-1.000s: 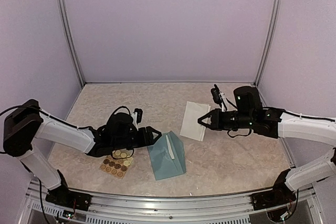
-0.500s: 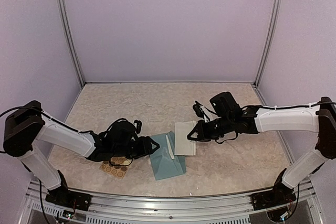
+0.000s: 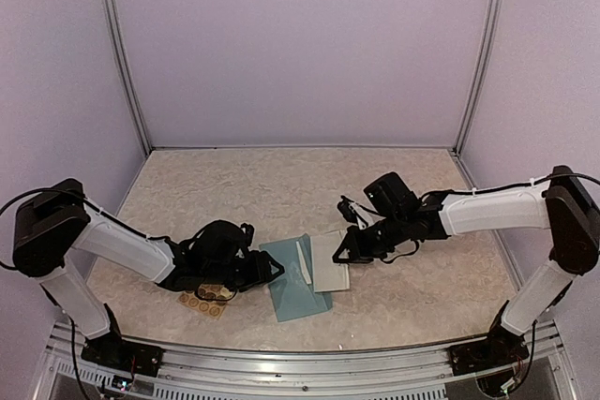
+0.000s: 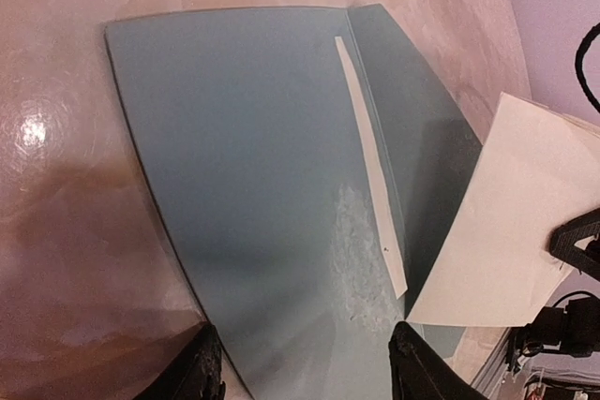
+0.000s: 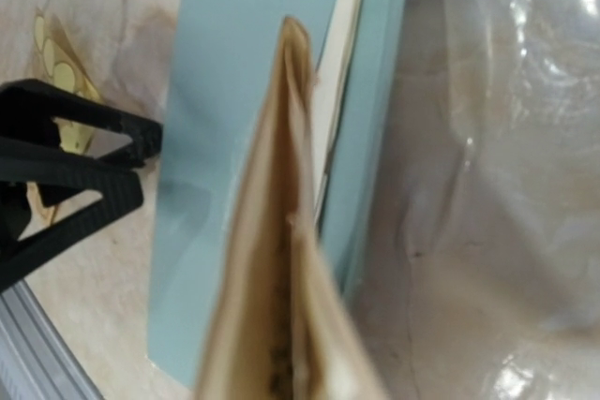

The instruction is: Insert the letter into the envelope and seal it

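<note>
The teal envelope [image 3: 292,280] lies flat on the table, its flap side with a white strip [image 4: 369,164] turned to the right. My left gripper [image 3: 273,270] is open at the envelope's left edge, and one black fingertip is at that edge, the other over the envelope. The cream letter [image 3: 329,263] is folded and overlaps the envelope's right edge. My right gripper [image 3: 341,251] is shut on the letter; in the right wrist view the letter [image 5: 281,269] shows edge-on and hides the fingers, with the envelope [image 5: 225,110] beneath it.
A tan sheet of round stickers [image 3: 201,303] lies partly under my left arm, left of the envelope. The enclosure's walls stand close at the back and sides, and a metal rail [image 3: 300,362] runs along the near edge.
My right arm has moved down and slightly left, lowering the letter at the envelope's right edge. The left gripper has narrowed a little, and the envelope lies as before.
</note>
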You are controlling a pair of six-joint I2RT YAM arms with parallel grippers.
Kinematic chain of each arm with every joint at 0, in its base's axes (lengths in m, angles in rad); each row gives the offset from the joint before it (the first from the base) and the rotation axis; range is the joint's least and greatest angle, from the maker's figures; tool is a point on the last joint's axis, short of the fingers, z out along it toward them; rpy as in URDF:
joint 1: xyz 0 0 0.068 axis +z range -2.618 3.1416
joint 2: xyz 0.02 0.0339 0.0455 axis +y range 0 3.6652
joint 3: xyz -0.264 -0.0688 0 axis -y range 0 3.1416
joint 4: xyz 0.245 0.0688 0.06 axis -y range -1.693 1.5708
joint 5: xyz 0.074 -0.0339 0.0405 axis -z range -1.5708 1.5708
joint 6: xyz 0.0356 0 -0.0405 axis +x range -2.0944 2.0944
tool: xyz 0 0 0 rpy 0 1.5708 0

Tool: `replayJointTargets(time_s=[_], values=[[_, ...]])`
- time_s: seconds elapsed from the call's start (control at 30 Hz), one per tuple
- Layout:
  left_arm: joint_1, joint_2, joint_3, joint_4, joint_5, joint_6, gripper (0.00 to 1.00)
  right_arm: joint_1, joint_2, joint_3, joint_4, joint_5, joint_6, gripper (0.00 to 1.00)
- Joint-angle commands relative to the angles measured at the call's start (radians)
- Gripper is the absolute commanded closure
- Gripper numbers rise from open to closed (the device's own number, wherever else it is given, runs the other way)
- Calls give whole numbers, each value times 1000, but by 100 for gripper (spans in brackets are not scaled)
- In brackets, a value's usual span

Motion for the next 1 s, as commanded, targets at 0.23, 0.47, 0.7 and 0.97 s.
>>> replayJointTargets(time_s=[0.23, 0.47, 0.7, 0.97], values=[[-3, 23, -14, -38, 27, -4, 43, 10, 55, 35, -19, -19, -35, 100], [-1, 20, -19, -50, 34, -1, 43, 13, 85, 48, -37, -4, -48, 100], [-1, 16, -24, -52, 41, -1, 43, 27, 123, 85, -91, 40, -63, 100], [-2, 0, -30, -61, 40, -1, 43, 41, 178, 138, -168, 91, -75, 100]])
